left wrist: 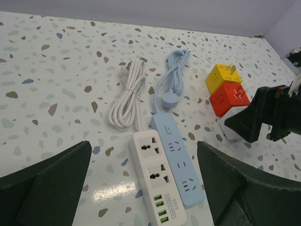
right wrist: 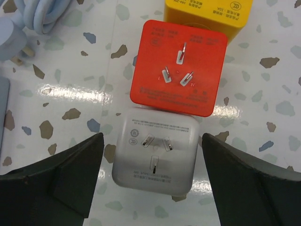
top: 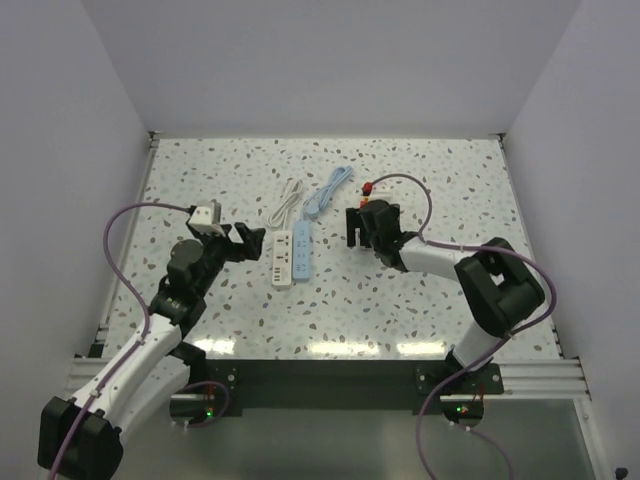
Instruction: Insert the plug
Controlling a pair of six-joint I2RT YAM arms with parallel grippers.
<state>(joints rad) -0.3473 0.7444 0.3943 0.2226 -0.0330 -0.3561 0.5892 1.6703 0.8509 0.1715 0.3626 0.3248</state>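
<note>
Low in the right wrist view, the white cube plug adapter is flanked closely by the dark fingers of the right gripper, with only slivers of speckled tabletop showing on either side. Its upper edge is shut off: a red cube adapter sits against it, a yellow cube adapter just beyond. From overhead, a white power strip and a light blue power strip lie side by side at centre, coiled cables above them, with bare table between strips and cubes.

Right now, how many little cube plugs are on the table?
3, in a row: yellow cube, red cube in the middle, white cube between the right fingers. None seems hidden.
</note>
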